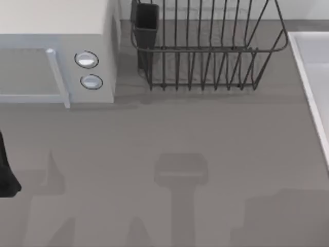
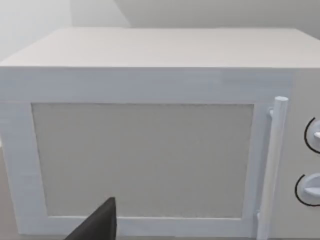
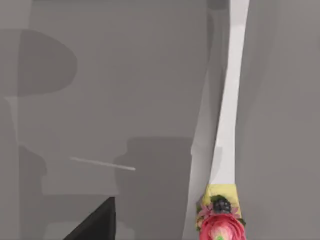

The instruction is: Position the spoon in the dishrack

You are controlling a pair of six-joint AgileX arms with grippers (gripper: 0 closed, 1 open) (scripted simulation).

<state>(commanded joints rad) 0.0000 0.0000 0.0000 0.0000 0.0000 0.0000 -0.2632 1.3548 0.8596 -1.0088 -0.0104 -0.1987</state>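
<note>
Looking down from the right hand (image 3: 97,222) onto what seems the spoon (image 3: 230,115): white-handled, flowered at one end, flat on the counter (image 1: 169,139), close to the hand but apart from it. Not yet in the dishrack (image 1: 205,62), far side, right of the microwave (image 1: 56,31). Cannot tell whether clenched or released, either for this hand or for the left hand (image 2: 97,225), parked at the left facing the microwave. Could skid or pivot under a poor pinch on so slim a handle, snag on the upright bars, or drop through the wire gaps if let go outside the utensil cup (image 1: 146,23).
</note>
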